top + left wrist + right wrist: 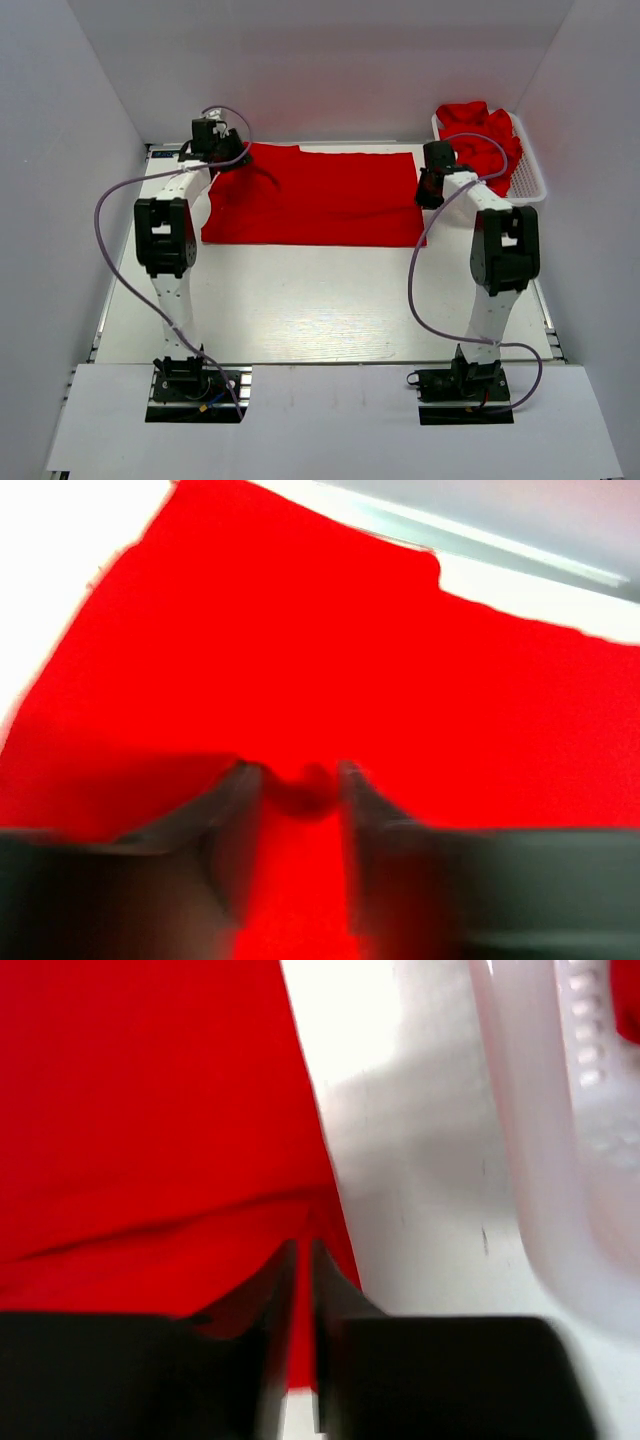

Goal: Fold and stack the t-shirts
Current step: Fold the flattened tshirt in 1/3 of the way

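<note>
Between the moderately parted jaws of the left gripper lies a small pucker of the flat, bright red fabric t-shirt, while the right gripper, jaws at a narrow slit over that shirt's edge, may or may not pinch it, a white plastic mesh basket just right of them.

Top view looks down from behind over the whole bench. Each wrist view skims the flat shirt closely; all share it.
</note>
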Controlling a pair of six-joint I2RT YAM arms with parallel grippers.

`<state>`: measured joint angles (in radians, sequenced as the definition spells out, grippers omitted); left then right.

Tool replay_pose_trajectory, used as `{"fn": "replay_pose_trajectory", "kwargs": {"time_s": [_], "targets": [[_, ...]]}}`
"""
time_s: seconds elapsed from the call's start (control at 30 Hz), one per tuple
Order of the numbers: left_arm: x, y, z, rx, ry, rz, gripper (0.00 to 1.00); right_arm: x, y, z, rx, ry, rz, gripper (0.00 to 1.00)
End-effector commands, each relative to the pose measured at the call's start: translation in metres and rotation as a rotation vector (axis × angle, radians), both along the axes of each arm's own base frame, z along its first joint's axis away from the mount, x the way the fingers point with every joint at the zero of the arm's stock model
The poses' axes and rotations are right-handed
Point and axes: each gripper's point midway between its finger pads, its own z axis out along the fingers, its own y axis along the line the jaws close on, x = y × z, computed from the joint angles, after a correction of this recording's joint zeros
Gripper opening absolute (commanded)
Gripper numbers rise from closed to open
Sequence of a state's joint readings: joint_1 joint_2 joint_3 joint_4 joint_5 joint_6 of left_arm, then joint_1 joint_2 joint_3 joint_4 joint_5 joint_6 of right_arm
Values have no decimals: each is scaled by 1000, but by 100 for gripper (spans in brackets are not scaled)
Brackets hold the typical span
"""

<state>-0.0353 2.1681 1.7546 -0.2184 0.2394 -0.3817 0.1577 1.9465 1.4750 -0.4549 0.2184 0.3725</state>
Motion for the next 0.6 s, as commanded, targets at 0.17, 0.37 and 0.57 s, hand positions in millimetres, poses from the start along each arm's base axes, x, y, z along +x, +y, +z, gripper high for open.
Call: {"fn": "replay_pose_trajectory", "kwargs": {"time_s": [0.17,0.37,0.57], "targets": [[30,43,41,65,-16,146,100,31,11,28,52,-95,62,70],[-1,39,66,49,-30,123,100,9,33,45,121,-131,175,90],[-56,1,26,-42,58,-15,100,-16,55,32,196,-112,232,90]]}}
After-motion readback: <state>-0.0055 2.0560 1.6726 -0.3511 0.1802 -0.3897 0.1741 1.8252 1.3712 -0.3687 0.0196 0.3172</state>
